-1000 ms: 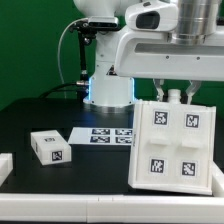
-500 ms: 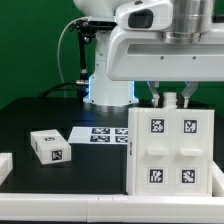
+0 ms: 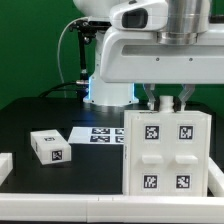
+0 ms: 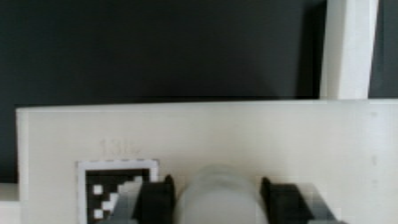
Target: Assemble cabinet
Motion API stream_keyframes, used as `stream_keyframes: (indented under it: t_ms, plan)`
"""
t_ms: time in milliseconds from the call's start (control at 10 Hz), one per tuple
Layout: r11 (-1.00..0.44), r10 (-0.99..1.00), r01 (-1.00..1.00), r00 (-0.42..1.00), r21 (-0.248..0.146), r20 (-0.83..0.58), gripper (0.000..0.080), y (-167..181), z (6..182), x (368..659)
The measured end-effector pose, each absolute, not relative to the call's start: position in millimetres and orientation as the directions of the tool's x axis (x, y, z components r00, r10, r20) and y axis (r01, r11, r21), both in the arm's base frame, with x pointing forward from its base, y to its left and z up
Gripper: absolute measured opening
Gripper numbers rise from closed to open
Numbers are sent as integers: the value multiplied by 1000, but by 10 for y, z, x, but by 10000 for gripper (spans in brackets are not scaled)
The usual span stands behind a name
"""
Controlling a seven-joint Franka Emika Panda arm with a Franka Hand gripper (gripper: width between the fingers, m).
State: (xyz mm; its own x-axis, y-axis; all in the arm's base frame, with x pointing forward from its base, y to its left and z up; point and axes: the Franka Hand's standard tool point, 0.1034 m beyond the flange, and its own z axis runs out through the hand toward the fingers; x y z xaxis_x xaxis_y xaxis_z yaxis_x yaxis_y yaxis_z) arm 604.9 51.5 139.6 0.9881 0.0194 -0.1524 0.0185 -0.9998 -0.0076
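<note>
Four tag markers are seen on the front of the cabinet (image 3: pixel 165 155), which is held upright at the exterior view's right of the black table (image 3: pixel 40 112); the knob on its top is clamped by the gripper (image 3: pixel 166 103).

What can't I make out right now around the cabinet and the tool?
Inside and back of the cabinet: exterior view, hidden behind its tagged front.
One end of the marker board: exterior view, hidden behind the cabinet.
White part: cut off by the exterior view's left edge.
Grip of the tool: wrist view, blurred and partly cut off by the frame.
</note>
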Motion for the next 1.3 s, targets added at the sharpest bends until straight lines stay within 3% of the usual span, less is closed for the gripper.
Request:
stream_keyframes:
  t_ms: [100,400,700,800,1300]
  plan:
    - [-1000,19,18,988,-7,-153,223,514,1394,6048]
    - [-1000,8,6,985,-9,-171,711,462,1470,6053]
    - [-999,24,20,989,-33,-145,781,166,1694,5879]
    - [-999,15,10,991,-38,-136,796,25,1696,5703]
    - [-999,42,38,993,-36,-108,797,-106,1673,5712]
